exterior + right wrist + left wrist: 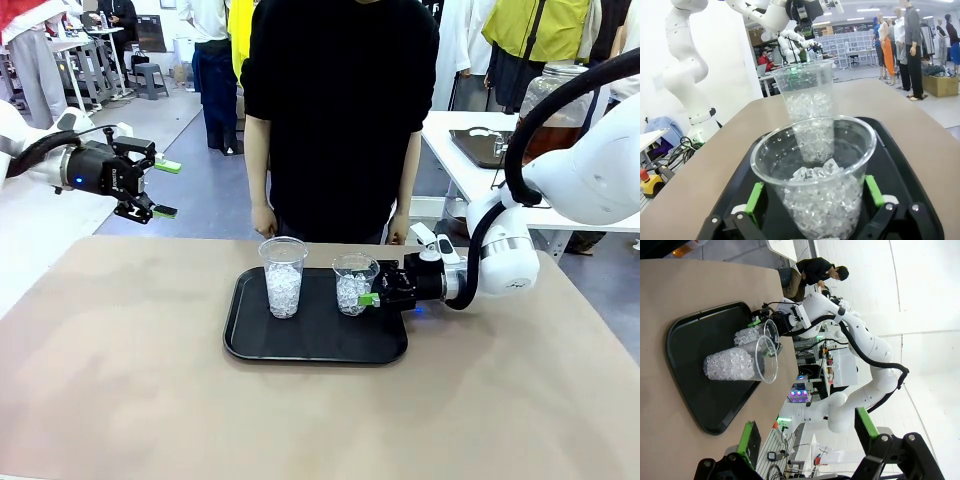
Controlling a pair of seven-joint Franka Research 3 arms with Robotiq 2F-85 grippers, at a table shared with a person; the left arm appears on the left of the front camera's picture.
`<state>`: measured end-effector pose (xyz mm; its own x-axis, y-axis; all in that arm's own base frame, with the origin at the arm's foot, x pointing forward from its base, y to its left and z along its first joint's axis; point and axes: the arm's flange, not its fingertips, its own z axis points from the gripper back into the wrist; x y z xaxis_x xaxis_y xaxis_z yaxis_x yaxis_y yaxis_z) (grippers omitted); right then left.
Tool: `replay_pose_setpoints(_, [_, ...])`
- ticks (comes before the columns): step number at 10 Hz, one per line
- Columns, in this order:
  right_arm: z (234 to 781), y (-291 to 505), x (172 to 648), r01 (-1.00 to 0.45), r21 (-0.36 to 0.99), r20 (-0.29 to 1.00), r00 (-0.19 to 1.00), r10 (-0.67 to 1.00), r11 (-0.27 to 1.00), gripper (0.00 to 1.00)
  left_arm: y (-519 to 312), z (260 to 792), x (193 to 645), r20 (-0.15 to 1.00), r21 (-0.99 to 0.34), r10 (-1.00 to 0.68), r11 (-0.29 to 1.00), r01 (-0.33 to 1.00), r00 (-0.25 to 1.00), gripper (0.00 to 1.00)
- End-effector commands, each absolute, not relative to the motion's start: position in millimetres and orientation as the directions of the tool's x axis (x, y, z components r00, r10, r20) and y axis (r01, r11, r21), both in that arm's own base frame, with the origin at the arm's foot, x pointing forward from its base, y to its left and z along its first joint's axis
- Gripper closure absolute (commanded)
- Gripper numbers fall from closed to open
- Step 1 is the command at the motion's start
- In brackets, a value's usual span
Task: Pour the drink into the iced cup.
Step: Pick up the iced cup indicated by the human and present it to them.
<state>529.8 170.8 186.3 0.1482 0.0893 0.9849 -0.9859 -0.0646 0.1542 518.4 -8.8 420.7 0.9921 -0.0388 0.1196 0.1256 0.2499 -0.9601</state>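
1. We note the tan table [120, 400] with a black tray [250, 345] at its middle. A person [340, 100] in black stands at the far edge.
2. The drink [562, 135], amber, sits in a clear dispenser jar [555, 95] on a white side table [450, 140] behind right. It is well apart from the tray and partly hidden by the right arm.
3. Right gripper [370, 295]: jaws apart, straddling the shorter iced cup [355, 285] on the tray's right. We cannot tell whether the pads touch it.
4. Left gripper [160, 188]: jaws apart, empty, in the air at far left.
5. Taller iced cup [283, 278]: upright, just left of the shorter.
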Motion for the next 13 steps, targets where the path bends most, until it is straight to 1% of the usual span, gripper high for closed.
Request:
replay_pose_setpoints(1, [188, 183, 537, -0.987, 0.149, 0.983, 0.141, 0.116, -0.062, 0.00, -8, 423, 518, 0.118, -0.960, -0.034, 0.252, 0.123, 0.992, 0.00])
replay_pose_setpoints(3, [189, 189, 537, -0.989, 0.139, 0.982, 0.130, 0.134, -0.058, 0.00, -8, 423, 518, 0.118, -0.960, -0.034, 0.252, 0.123, 0.992, 0.00])
replay_pose_setpoints(5, [190, 191, 538, -0.988, 0.146, 0.984, 0.140, 0.111, -0.051, 0.00, -8, 423, 518, 0.118, -0.960, -0.034, 0.252, 0.123, 0.992, 0.00])
replay_pose_setpoints(6, [189, 191, 537, -0.987, 0.151, 0.984, 0.145, 0.101, -0.054, 0.06, -8, 423, 518, 0.118, -0.960, -0.034, 0.252, 0.123, 0.992, 0.00])
replay_pose_setpoints(8, [189, 189, 535, -0.988, 0.142, 0.985, 0.136, 0.105, -0.054, 0.46, -8, 423, 518, 0.118, -0.960, -0.034, 0.252, 0.123, 0.992, 0.00])
replay_pose_setpoints(11, [196, 187, 532, -0.978, 0.185, 0.981, 0.178, 0.074, -0.093, 0.46, -8, 423, 518, 0.118, -0.960, -0.034, 0.252, 0.123, 0.992, 0.00])
replay_pose_setpoints(13, [213, 182, 534, -0.978, 0.185, 0.982, 0.180, 0.058, -0.091, 0.46, -8, 423, 518, 0.118, -0.960, -0.034, 0.252, 0.123, 0.992, 0.00])
